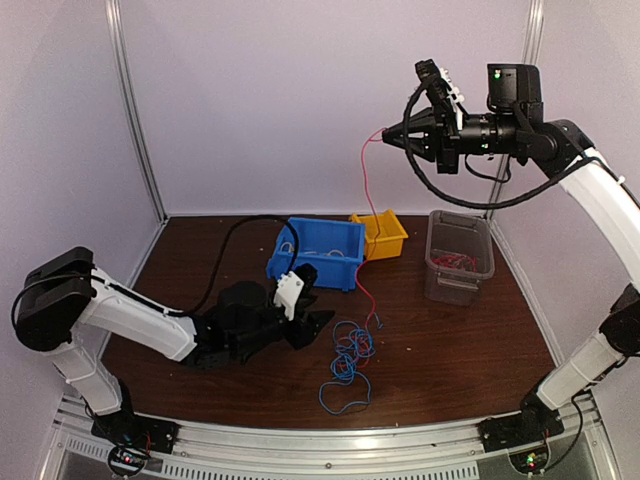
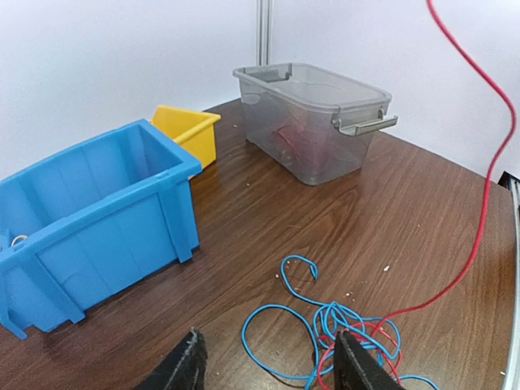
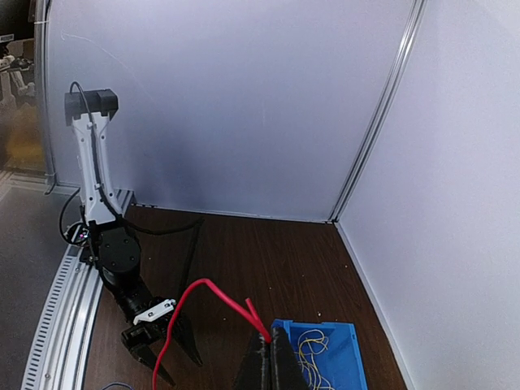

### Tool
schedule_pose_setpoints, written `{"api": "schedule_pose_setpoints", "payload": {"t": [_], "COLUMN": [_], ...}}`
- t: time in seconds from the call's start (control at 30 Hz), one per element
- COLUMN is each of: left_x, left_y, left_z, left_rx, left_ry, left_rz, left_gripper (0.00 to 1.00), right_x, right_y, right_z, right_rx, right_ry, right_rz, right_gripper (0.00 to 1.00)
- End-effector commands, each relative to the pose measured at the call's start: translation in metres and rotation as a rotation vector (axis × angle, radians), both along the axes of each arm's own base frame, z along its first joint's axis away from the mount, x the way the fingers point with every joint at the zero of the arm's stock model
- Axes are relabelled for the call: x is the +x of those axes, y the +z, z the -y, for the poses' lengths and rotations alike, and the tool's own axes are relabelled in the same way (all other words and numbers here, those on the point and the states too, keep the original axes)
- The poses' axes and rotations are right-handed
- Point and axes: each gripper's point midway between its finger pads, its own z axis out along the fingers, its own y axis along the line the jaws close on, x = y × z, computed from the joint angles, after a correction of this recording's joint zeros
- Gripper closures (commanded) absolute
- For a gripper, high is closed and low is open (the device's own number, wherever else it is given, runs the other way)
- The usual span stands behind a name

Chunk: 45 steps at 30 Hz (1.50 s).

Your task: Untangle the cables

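Right gripper (image 3: pixel 264 351) is way up high, black fingers pinched together into a narrow wedge, and a thin red strand (image 3: pixel 230 302) is clamped right at the tip. The strand drops in a long, loose, wavy line to the cables (image 1: pixel 349 358) on the dark wood-grain table (image 1: pixel 470 350). It's a small loopy heap, glossy blue wire (image 2: pixel 331 315) with red threaded through it, lying in front of the bins near the middle of the table.

Down low, the left gripper (image 2: pixel 268 351) sits at the near edge of that heap, jaws about half open, nothing between them. One matte black finger (image 2: pixel 361 367) points toward the red-and-blue knot, still short of it.

Behind the heap there's a blue plastic bin (image 2: pixel 97 219), ribbed on its sides and open-topped, with pale yellowish strands (image 3: pixel 313 351) curled inside. A smaller yellow bin (image 2: pixel 191 130) is tucked just beside it. Off to the right and standing apart is a translucent grey tub (image 2: pixel 317 122), boxy with rounded corners and a handle at each end, red wires (image 1: pixel 455 261) bunched in its bottom
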Motion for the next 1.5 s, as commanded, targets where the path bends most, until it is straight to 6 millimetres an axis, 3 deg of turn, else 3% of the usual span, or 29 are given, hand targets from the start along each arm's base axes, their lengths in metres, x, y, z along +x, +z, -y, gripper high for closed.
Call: {"api": "schedule_pose_setpoints", "payload": {"t": [0.0,0.07,0.17,0.3,0.4,0.5,0.57,0.67,0.93,1.07,1.27,1.47], "left_x": [-0.027,-0.039,-0.041,-0.025,-0.008,-0.003,-0.005,-0.010,-0.005,0.003,0.010,0.016], "left_y": [0.011,0.013,0.001,-0.008,-0.025,-0.042,-0.052,-0.066,-0.117,-0.128,-0.141,-0.156], "left_z": [0.007,0.033,0.066,0.088,0.099,0.100,0.098,0.093,0.070,0.060,0.056,0.051], "left_rx": [-0.064,-0.031,0.029,0.045,0.086,0.074,0.068,0.073,0.169,0.176,0.192,0.219], "left_ry": [-0.042,-0.101,-0.139,-0.101,-0.049,-0.053,-0.073,-0.100,-0.072,-0.042,-0.036,-0.022], "left_rz": [0.046,0.099,0.145,0.181,0.172,0.132,0.102,0.064,-0.057,-0.094,-0.132,-0.168], "left_gripper": [0.45,0.45,0.44,0.43,0.50,0.71,0.85,0.92,0.89,0.86,0.82,0.78], "right_x": [-0.002,-0.001,0.002,0.006,0.005,0.006,0.010,0.020,0.049,0.057,0.051,0.025], "right_y": [0.015,0.016,0.015,0.009,0.010,0.020,0.038,0.077,0.171,0.194,0.212,0.237], "right_z": [0.002,0.002,0.002,0.002,0.005,0.010,0.021,0.052,0.137,0.170,0.185,0.200], "right_rx": [0.036,0.037,0.041,0.042,0.044,0.062,0.112,0.215,0.424,0.486,0.513,0.527], "right_ry": [0.003,-0.006,-0.016,-0.035,-0.048,-0.069,-0.068,-0.079,-0.207,-0.269,-0.304,-0.311], "right_rz": [0.015,0.018,0.017,0.009,0.014,0.020,0.001,0.000,0.126,0.164,0.230,0.325], "right_gripper": [1.00,1.00,1.00,1.00,1.00,1.00,1.00,1.00,1.00,1.00,1.00,1.00]}}
